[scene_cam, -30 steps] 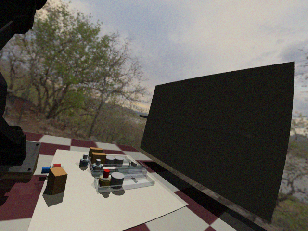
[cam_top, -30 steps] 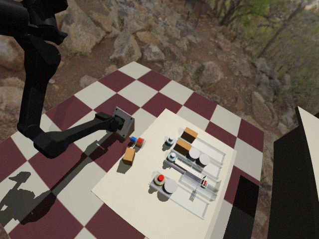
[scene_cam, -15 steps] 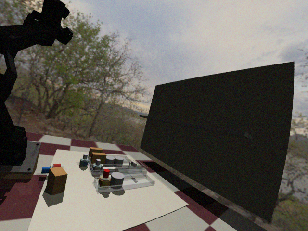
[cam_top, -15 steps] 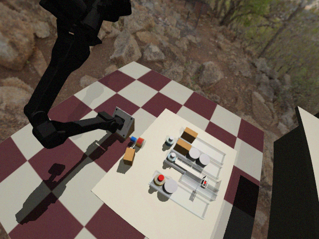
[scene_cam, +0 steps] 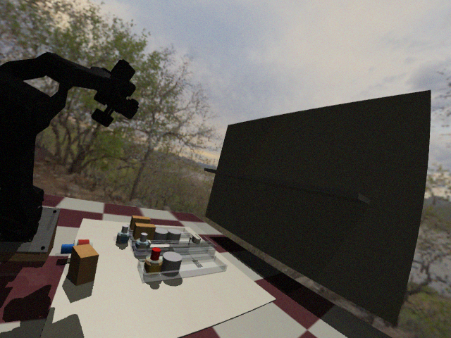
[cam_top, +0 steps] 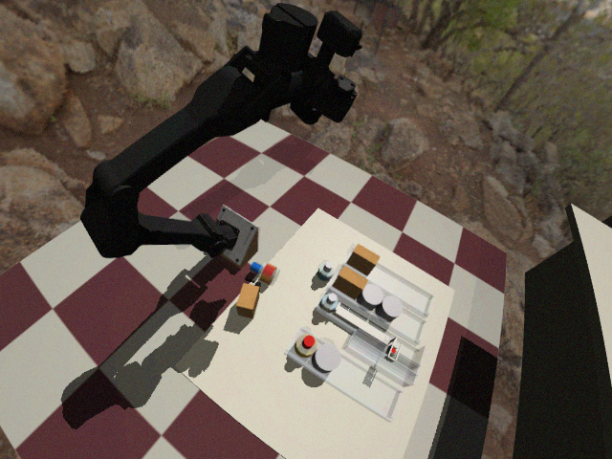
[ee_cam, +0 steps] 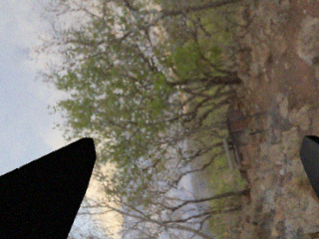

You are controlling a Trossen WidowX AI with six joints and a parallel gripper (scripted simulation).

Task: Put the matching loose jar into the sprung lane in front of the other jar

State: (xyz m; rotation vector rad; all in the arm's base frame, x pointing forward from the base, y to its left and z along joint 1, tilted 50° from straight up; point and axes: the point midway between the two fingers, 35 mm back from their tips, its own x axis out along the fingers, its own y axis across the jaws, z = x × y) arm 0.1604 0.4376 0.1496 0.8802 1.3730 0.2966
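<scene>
My gripper is open and empty, high above and away from the jars. A loose pale-blue jar with a grey cap stands upright on the cream sheet, in front of the lanes. A like jar stands at the front end of the clear sprung lane. A long pale bar runs back behind it. The pusher plate and its contact with the jar are too small to tell. The wrist view shows only both fingers and scenery.
An orange block and a red-and-blue item lie near the arm base. Neighbouring lanes hold orange blocks, grey cylinders and a red-capped amber jar. A large dark panel stands beyond.
</scene>
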